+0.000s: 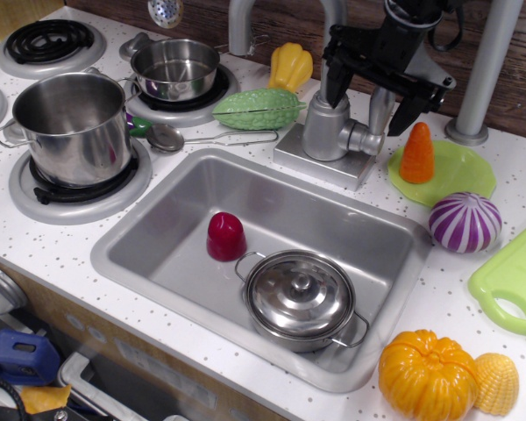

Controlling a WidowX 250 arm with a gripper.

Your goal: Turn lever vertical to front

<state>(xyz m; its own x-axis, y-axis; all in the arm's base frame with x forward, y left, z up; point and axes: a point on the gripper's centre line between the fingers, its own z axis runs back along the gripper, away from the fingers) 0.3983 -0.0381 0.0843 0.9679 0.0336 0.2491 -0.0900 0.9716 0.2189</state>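
Observation:
The lever (379,107) is a short silver-grey rod that stands nearly upright from the side knuckle (365,139) of the faucet's cylindrical base (324,127). My black gripper (366,107) hangs over the faucet base with its jaws wide apart. One finger (332,86) is at the left of the base top. The other finger (402,110) is to the right of the lever. The lever rises between them, and neither finger visibly grips it. The curved spout (240,24) rises at the back.
A thick grey pole (486,70) stands right of the gripper. An orange carrot (417,151) sits on a green plate (463,173) close by. A green gourd (259,109) and yellow pepper (291,67) lie left of the faucet. The sink (158,232) holds a lidded pot (300,296) and a red piece (225,235).

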